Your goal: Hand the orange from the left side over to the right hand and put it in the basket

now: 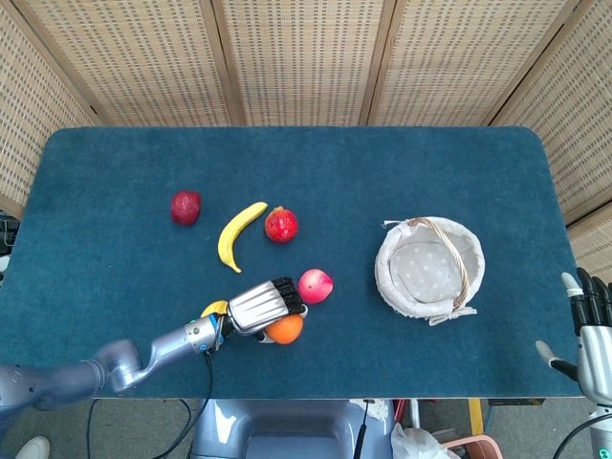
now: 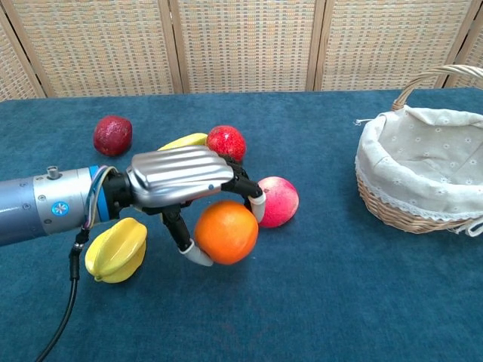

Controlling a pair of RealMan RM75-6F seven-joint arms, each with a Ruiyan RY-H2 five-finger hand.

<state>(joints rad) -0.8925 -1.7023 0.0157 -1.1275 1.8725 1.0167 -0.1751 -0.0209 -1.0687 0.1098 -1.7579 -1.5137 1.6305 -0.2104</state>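
My left hand (image 1: 260, 306) (image 2: 181, 181) grips the orange (image 1: 285, 329) (image 2: 226, 231) from above, near the table's front edge and just left of the pink-red fruit (image 1: 315, 285) (image 2: 276, 200). The orange hangs under the palm with the fingers curled round it. The wicker basket (image 1: 473, 251) (image 2: 392, 211), lined with white cloth, stands to the right with nothing in it. My right hand (image 1: 593, 330) shows at the lower right corner of the head view, off the table's edge, fingers apart and holding nothing.
A yellow starfruit (image 2: 117, 250) lies under my left forearm. A banana (image 1: 237, 235), a red pomegranate (image 1: 281, 225) (image 2: 227, 142) and a dark red fruit (image 1: 185, 207) (image 2: 112, 135) lie further back on the blue table (image 1: 382, 172).
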